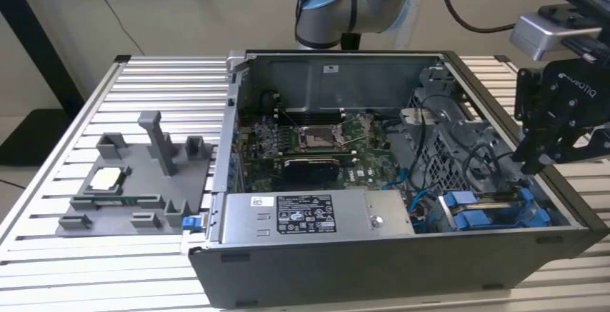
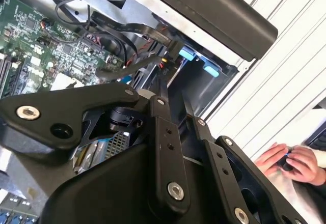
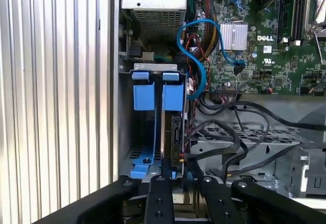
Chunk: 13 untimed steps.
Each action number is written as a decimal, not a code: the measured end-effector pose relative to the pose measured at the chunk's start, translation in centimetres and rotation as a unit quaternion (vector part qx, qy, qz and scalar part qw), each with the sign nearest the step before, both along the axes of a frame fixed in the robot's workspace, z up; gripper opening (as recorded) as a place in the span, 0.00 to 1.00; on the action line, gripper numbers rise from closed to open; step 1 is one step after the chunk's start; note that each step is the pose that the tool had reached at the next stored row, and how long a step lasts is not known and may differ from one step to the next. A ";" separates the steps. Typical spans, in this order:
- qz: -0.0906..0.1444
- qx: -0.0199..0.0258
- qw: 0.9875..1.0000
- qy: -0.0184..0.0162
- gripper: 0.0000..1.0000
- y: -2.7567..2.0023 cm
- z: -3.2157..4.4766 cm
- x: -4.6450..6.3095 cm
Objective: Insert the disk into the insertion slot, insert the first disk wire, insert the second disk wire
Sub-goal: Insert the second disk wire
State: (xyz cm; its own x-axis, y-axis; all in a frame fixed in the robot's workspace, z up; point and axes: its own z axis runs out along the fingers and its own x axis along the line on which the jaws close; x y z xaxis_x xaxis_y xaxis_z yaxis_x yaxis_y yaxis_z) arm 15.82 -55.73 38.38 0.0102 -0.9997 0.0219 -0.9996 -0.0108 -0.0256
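Gripper: in the exterior view we see it point(image 1: 533, 163) at 3 o'clock of the computer case point(image 1: 381, 255). It hangs above the case's rim with its black fingers slightly apart, and nothing is between them.
Disk: we find it point(image 3: 174, 132) standing on edge inside the insertion slot point(image 3: 137, 127). Its blue carrier tab point(image 3: 173, 89) sits just beside a second blue tab point(image 3: 143, 89).
Slot edges: in the exterior view the bay lies at 4 o'clock of the case. The case's side wall is close on one side and the power supply point(image 1: 305, 212) just beside it on the other.
Wires: a blue cable point(image 3: 196, 51) loops from near the tabs towards the motherboard point(image 1: 315, 141). Black cables point(image 3: 239, 132) sprawl over the perforated cage next to the bay. We cannot tell whether any wire is plugged into the disk.
Open room: the case has no lid, so the bay is open from above. The slatted bench point(image 1: 171, 91) stretches beyond the case wall.
Fixture: a grey holder point(image 1: 133, 183) lies at 9 o'clock, well apart from the bay.
Bench edge: in the second wrist view we see a person's hands point(image 2: 288, 160) past it.
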 end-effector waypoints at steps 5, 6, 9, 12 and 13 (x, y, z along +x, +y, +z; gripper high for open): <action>0.000 0.000 1.000 0.000 0.27 0.00 -0.05 0.6; 0.000 0.000 1.000 0.000 0.27 0.00 -0.05 0.7; 0.000 0.000 1.000 0.000 0.27 0.00 -0.05 0.8; 0.000 0.000 1.000 0.000 0.27 0.00 -0.06 0.8; 0.000 0.000 1.000 0.000 0.27 0.00 -0.06 0.8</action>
State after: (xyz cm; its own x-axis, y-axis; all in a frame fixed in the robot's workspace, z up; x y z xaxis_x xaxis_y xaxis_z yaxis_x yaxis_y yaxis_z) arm 16.66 -55.73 38.32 0.0102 -0.9997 0.0217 -0.9996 -0.0107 -0.0256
